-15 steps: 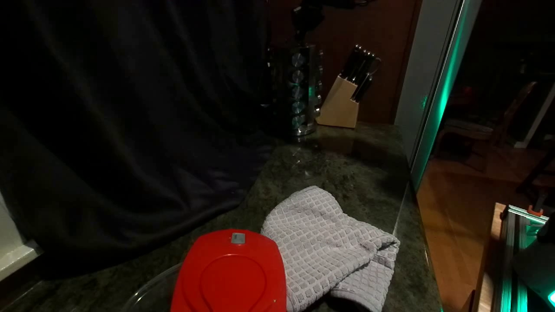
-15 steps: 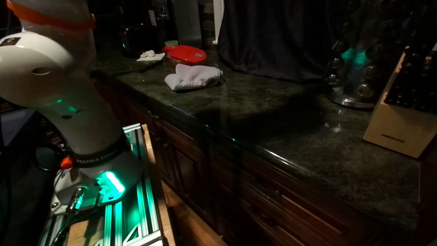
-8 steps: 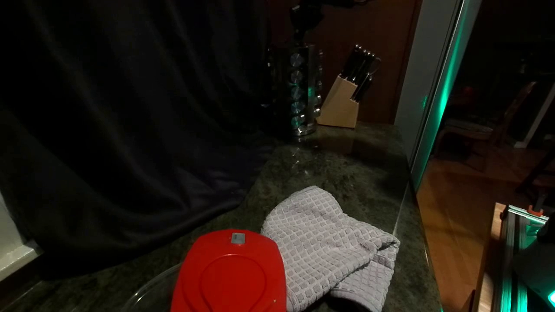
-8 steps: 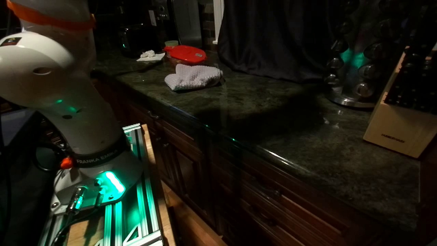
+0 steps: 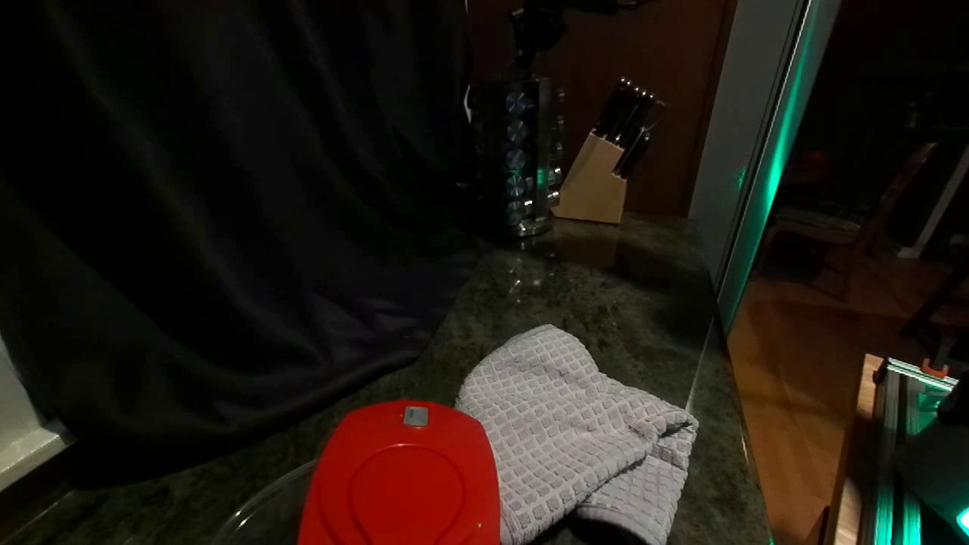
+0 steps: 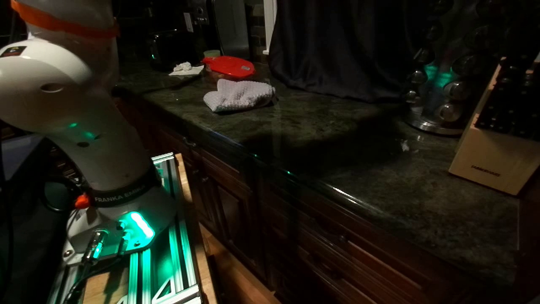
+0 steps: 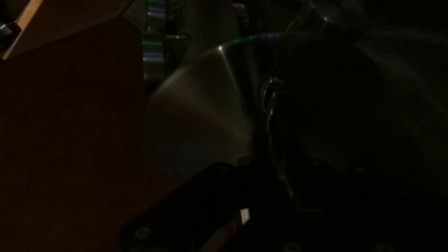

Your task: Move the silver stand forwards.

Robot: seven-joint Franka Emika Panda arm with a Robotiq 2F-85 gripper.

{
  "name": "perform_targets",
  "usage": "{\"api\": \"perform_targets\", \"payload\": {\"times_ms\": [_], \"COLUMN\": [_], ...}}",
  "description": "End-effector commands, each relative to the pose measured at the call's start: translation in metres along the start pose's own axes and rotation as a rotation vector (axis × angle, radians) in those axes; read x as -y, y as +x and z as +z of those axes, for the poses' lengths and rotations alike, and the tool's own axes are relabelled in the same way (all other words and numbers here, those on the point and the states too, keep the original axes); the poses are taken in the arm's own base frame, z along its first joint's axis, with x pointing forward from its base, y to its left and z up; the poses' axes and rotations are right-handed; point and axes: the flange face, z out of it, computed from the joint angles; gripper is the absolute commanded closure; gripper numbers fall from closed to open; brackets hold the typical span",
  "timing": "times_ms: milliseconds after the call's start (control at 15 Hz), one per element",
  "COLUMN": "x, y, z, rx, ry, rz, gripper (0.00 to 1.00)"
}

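Observation:
The silver stand (image 5: pixel 530 163) stands upright at the far end of the dark counter, with columns of round shiny knobs. It also shows in an exterior view (image 6: pixel 441 78), its upper part cut off by the frame. My gripper (image 5: pixel 524 66) points down at the middle of the stand's top. In the very dark wrist view, the stand's round reflective top (image 7: pixel 206 91) lies below the gripper (image 7: pixel 269 143). The black fingers are close together and appear shut on the stand's top centre; the exact contact is hard to see.
A wooden knife block (image 5: pixel 594 182) stands right beside the stand; it also shows in an exterior view (image 6: pixel 485 156). A dark curtain (image 5: pixel 265 227) hangs along the counter's back. A grey towel (image 5: pixel 560 424) and a red lid (image 5: pixel 405 477) lie farther along the counter (image 6: pixel 320 126).
The stand has turned slightly, its knobs shifting a little sideways in both exterior views. Its base and my gripper are in nearly the same place.

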Motion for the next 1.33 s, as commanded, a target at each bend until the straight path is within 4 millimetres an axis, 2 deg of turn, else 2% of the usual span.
{"api": "perform_targets", "payload": {"times_ms": [0,200,533,600,1000,1200,1267], "x": [-0.001,-0.008,-0.025,-0.030,-0.075,-0.098,-0.103], "y": [0.031,0.049,0.053,0.051,0.046,0.044,0.043], "z": [-0.050,-0.074,-0.077,-0.075,-0.074,-0.060,-0.053], "rx": [-0.106,-0.161,-0.099,-0.057,0.174,0.236,0.259], "ry": [0.028,0.059,0.057,0.081,0.306,0.458,0.489], "rz": [0.054,0.091,0.130,0.136,0.243,0.283,0.296], "gripper": [0.96,0.96,0.96,0.65,0.22,0.00,0.00]}}
